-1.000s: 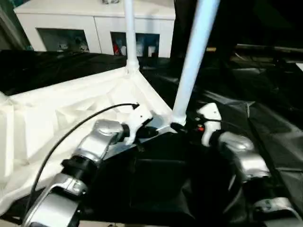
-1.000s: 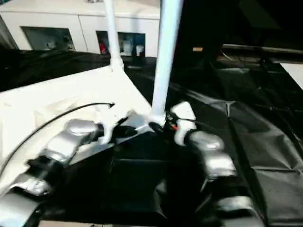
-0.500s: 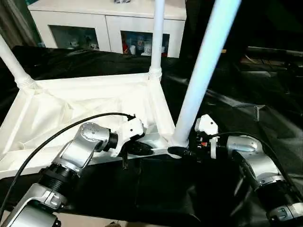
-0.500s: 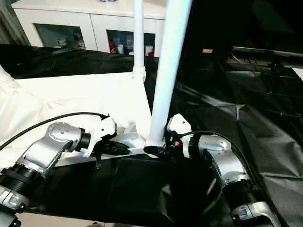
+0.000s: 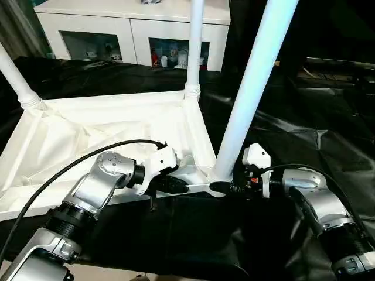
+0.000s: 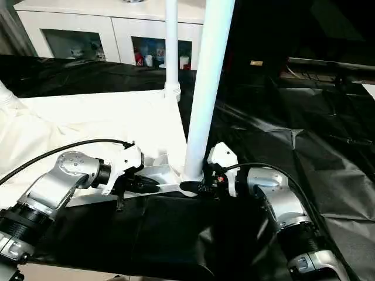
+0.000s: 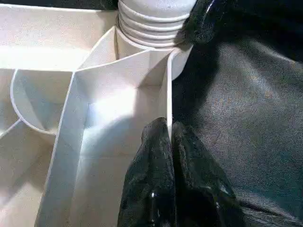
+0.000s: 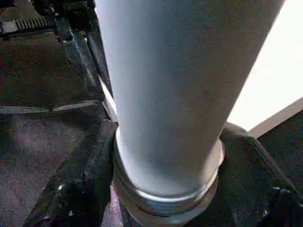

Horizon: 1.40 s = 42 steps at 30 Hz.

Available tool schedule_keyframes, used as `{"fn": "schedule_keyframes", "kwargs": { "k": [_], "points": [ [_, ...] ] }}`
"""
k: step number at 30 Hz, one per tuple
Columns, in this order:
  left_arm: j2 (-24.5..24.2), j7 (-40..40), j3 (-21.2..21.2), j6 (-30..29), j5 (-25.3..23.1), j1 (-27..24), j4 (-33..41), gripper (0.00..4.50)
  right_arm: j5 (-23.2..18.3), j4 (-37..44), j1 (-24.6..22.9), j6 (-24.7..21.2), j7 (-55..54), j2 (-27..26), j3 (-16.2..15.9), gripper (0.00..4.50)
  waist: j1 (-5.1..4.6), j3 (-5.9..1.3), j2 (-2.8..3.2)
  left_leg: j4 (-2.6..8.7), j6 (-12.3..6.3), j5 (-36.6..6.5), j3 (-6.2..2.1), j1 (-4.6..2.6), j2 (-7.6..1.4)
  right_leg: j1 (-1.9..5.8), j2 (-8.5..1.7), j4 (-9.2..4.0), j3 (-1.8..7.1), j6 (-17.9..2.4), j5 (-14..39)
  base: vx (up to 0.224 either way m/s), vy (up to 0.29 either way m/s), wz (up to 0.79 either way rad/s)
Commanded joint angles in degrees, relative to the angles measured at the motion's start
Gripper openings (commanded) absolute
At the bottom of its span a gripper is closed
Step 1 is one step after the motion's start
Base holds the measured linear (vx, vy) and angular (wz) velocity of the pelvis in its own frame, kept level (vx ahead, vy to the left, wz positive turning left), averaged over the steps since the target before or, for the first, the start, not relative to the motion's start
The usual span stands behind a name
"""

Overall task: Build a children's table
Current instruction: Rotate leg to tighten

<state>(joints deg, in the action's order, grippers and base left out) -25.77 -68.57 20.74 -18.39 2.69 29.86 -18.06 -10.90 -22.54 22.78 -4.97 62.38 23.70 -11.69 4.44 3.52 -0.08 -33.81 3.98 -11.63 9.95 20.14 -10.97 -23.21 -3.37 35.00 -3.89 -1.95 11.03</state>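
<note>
Head views: the tabletop [image 5: 88,132] lies upside down on black sheeting [image 5: 328,134], legs upright. Left wrist view: left gripper [image 7: 169,137] fingers clamp its rim. Right wrist view: right gripper [image 8: 165,189] fingers clasp the near leg [image 8: 175,85] base

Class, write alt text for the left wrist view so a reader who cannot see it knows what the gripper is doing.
The left gripper pinches the thin upright rim of the white tabletop, one black finger on each side. Just beyond it, the ribbed base of a white leg sits in the corner socket, with black sheeting beside the rim.
</note>
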Motion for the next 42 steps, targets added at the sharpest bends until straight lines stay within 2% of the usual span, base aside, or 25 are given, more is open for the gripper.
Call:
{"fn": "schedule_keyframes", "kwargs": {
  "k": [1, 6, 7, 8, 10, 12, 15, 16, 17, 18, 19, 20, 21, 22, 23, 26, 28, 31, 33, 35, 37, 38, 41, 42],
  "points": [
    [-0.01, -1.11, 0.7, -0.29, 0.72, -0.21, 1.64, 0.0, -0.03, 1.48, -0.34, -0.59, 0.17, -0.13, -0.08, 2.74, -0.03, -3.78, -0.2, 3.44, -4.58, -4.4, -0.45, 0.14, -2.17, 3.73, -4.57, -3.45, 3.12, -13.66, 4.18, 0.0, 0.0, 0.0],
    [1.51, 1.29, 0.34, -0.69, 0.24, -0.22, 0.3, 0.0, 1.58, -1.74, -0.08, -0.55, -6.09, -2.33, 1.07, 2.73, -0.17, -3.72, -0.26, 3.47, -4.37, -4.47, -0.44, 0.21, -2.14, 3.69, -4.61, -3.51, 3.12, -13.58, 4.79, 0.0, 0.0, 0.0],
    [3.36, 4.72, -0.19, -1.16, -0.5, 0.18, -1.37, 0.0, 2.53, -5.01, 0.62, -0.55, -12.18, -4.49, 2.62, 2.73, -0.38, -3.49, -0.17, 3.58, -3.69, -5.65, -0.41, 0.19, -2.08, 3.48, -4.62, -3.89, 3.05, -13.18, 7.26, 0.0, 0.0, 0.0],
    [3.36, 4.72, -0.19, -1.16, -0.5, 0.18, -1.37, 0.0, 2.53, -5.01, 0.62, -0.55, -12.18, -4.49, 2.62, 2.72, -0.56, -3.36, -0.26, 3.69, -2.73, -7.37, -0.48, 0.04, -1.95, 3.55, -4.69, -4.39, 2.95, -12.42, 11.15, 0.0, 0.0, 0.0],
    [6.78, 11.43, -0.98, -1.41, -2.27, 1.34, -4.92, 0.0, 3.4, -8.67, 1.2, -0.41, -20.57, -7.96, 4.51, 2.72, -0.9, -3.29, -0.2, 3.75, -1.81, -8.26, -0.52, -0.05, -1.92, 3.46, -4.68, -4.68, 2.99, -11.38, 14.07, 0.0, 0.0, 0.0],
    [7.65, 13.04, -1.21, -1.63, -2.6, 1.68, -5.8, 0.0, 3.45, -9.33, 1.33, -0.62, -22.43, -8.82, 4.96, 2.72, -1.03, -3.33, -0.18, 3.84, -1.49, -8.66, -0.61, -0.14, -2.0, 3.45, -4.68, -4.79, 3.0, -10.85, 15.2, 0.0, 0.0, 0.0],
    [13.33, 22.68, -3.18, -4.3, -3.45, 4.16, -10.89, 0.0, 5.12, -12.86, 2.89, -0.76, -35.72, -13.74, 7.09, 2.72, -1.18, -3.27, -0.16, 3.83, -1.36, -8.57, -0.52, -0.06, -1.86, 3.26, -4.66, -4.95, 3.08, -10.43, 15.2, 0.0, 0.0, 0.0],
    [13.33, 22.68, -3.18, -4.3, -3.45, 4.16, -10.89, 0.0, 5.12, -12.86, 2.89, -0.76, -35.72, -13.74, 7.09, 2.72, -1.17, -3.36, -0.07, 3.81, -1.01, -8.72, -0.54, -0.15, -1.89, 3.14, -4.68, -4.89, 3.09, -10.48, 15.31, 0.0, 0.0, 0.0],
    [17.04, 30.84, -4.72, -4.36, -4.55, 6.29, -15.32, 0.0, 5.89, -15.27, 4.33, -1.89, -45.18, -16.95, 8.99, 2.72, -1.21, -3.31, -0.27, 3.94, -0.34, -9.33, -0.69, -0.24, -1.76, 3.22, -4.58, -5.08, 2.94, -9.91, 16.95, 0.0, 0.0, 0.0],
    [18.97, 34.04, -5.57, -3.96, -4.56, 7.35, -17.38, 0.0, 5.21, -16.51, 5.13, -2.12, -49.7, -18.9, 10.7, 2.72, -1.21, -3.31, -0.27, 3.94, -0.34, -9.33, -0.69, -0.24, -1.76, 3.22, -4.58, -5.08, 2.94, -9.91, 16.95, 0.0, 0.0, 0.0],
    [19.94, 35.33, -6.01, -3.68, -4.44, 7.85, -18.33, 0.0, 4.61, -17.15, 5.55, -2.11, -51.81, -19.96, 11.75, 2.72, -1.15, -3.31, -0.01, 3.92, 0.01, -10.48, -0.64, -0.58, -1.64, 2.92, -4.6, -5.54, 2.96, -9.26, 18.8, 0.0, 0.0, 0.0],
    [21.24, 36.54, -6.06, -3.07, -4.68, 8.67, -19.79, 0.0, 3.74, -18.53, 6.59, -2.32, -54.89, -21.38, 13.14, 2.72, -0.92, -3.56, 0.03, 3.97, -0.17, -9.91, -0.7, -0.4, -1.74, 3.01, -4.67, -5.24, 3.09, -9.12, 16.61, 0.0, 0.0, 0.0],
    [21.4, 36.62, -5.9, -2.84, -4.9, 8.83, -20.06, 0.0, 3.85, -18.86, 6.86, -2.27, -55.23, -21.54, 13.11, 2.72, -0.96, -3.61, -0.05, 3.97, -0.38, -9.59, -0.69, -0.31, -1.74, 3.07, -4.57, -5.1, 3.08, -9.22, 15.04, 0.0, 0.0, 0.0],
    [21.75, 36.53, -5.49, -2.41, -5.33, 9.16, -20.45, 0.0, 3.98, -19.44, 7.41, -1.94, -55.5, -21.96, 12.97, 2.72, -0.95, -3.6, 0.12, 3.98, -0.55, -9.32, -0.7, -0.24, -1.73, 3.12, -4.55, -4.98, 3.08, -9.33, 13.73, 0.0, 0.0, 0.0],
    [21.84, 36.14, -5.23, -2.33, -5.46, 9.28, -20.32, 0.0, 3.93, -19.39, 7.58, -1.64, -54.48, -22.21, 12.61, 2.72, -0.93, -3.7, 0.15, 3.86, -1.34, -8.8, -0.65, -0.08, -1.72, 3.28, -4.53, -4.67, 3.08, -10.19, 10.24, 0.0, 0.0, 0.0],
    [21.38, 33.91, -4.33, -2.25, -5.74, 9.19, -19.31, 0.0, 4.99, -17.96, 7.0, -0.37, -50.64, -22.45, 10.62, 2.72, -0.83, -3.54, 0.02, 3.84, -2.41, -8.86, -0.55, 0.2, -1.52, 3.45, -4.67, -4.99, 3.02, -9.73, 12.2, 0.0, 0.0, 0.0],
    [20.48, 32.19, -3.8, -2.53, -5.85, 8.67, -18.13, 0.0, 5.19, -16.18, 5.95, 1.3, -47.81, -22.27, 9.47, 2.72, -0.69, -3.58, 0.05, 3.88, -2.46, -8.86, -0.62, 0.19, -1.64, 3.53, -4.79, -5.06, 2.99, -9.46, 13.15, 0.0, 0.0, 0.0],
    [19.71, 30.97, -3.63, -2.32, -5.96, 8.57, -18.27, 0.0, 3.75, -14.1, 5.05, 3.29, -45.99, -22.77, 10.4, 2.72, -0.81, -3.52, 0.14, 4.03, -2.67, -8.55, -0.66, 0.23, -1.79, 3.41, -4.71, -4.99, 3.01, -9.75, 12.35, 0.0, 0.0, 0.0],
    [19.25, 30.22, -3.5, -2.31, -5.93, 8.38, -17.99, 0.0, 3.29, -13.25, 4.78, 3.8, -44.77, -22.45, 10.53, 3.28, -0.84, -3.49, 0.21, 4.09, -2.61, -8.78, -0.68, 0.18, -1.84, 3.42, -4.71, -4.97, 2.99, -10.12, 12.2, 0.0, 0.0, 0.0],
    [17.88, 27.78, -2.85, -1.6, -5.61, 7.8, -17.05, 0.0, 2.74, -11.52, 4.35, 4.57, -42.32, -20.85, 10.0, 3.42, -0.77, -3.53, 0.16, 4.09, -2.9, -8.58, -0.71, 0.19, -1.9, 3.54, -4.73, -4.84, 3.04, -10.35, 11.06, 0.0, 0.0, 0.0],
    [15.64, 23.75, -1.82, -1.48, -5.22, 6.77, -14.96, 0.0, 1.12, -8.71, 3.73, 2.42, -35.96, -18.04, 9.21, 3.63, -1.02, -3.38, -0.02, 4.13, -3.76, -8.54, -0.72, 0.45, -1.87, 3.7, -4.67, -4.84, 2.94, -10.58, 10.58, 0.0, 0.0, 0.0],
    [13.85, 20.99, -1.2, -2.27, -4.95, 6.02, -13.37, 0.0, 0.69, -6.48, 2.93, 1.13, -30.24, -15.09, 7.7, 3.63, -1.06, -3.48, -0.02, 4.02, -4.07, -8.48, -0.76, 0.49, -1.92, 3.86, -4.79, -4.76, 2.96, -10.7, 10.99, 0.0, 0.0, 0.0],
    [12.47, 18.68, -0.59, -2.82, -4.77, 5.52, -12.23, 0.0, 1.01, -5.14, 2.22, 1.19, -26.11, -12.67, 6.43, 3.63, -1.13, -3.33, 0.22, 3.93, -4.4, -8.19, -0.6, 0.52, -1.97, 3.53, -4.71, -4.89, 3.0, -10.84, 11.53, 0.0, 0.0, 0.0],
    [10.67, 15.88, 0.04, -2.28, -4.69, 4.88, -10.93, 0.0, 2.14, -4.04, 1.33, 2.19, -21.52, -9.47, 4.95, 3.63, -1.11, -3.24, 0.15, 4.01, -4.23, -8.57, -0.67, 0.48, -2.06, 3.48, -4.74, -4.96, 2.95, -10.78, 12.61, 0.0, 0.0, 0.0]
  ]
}}
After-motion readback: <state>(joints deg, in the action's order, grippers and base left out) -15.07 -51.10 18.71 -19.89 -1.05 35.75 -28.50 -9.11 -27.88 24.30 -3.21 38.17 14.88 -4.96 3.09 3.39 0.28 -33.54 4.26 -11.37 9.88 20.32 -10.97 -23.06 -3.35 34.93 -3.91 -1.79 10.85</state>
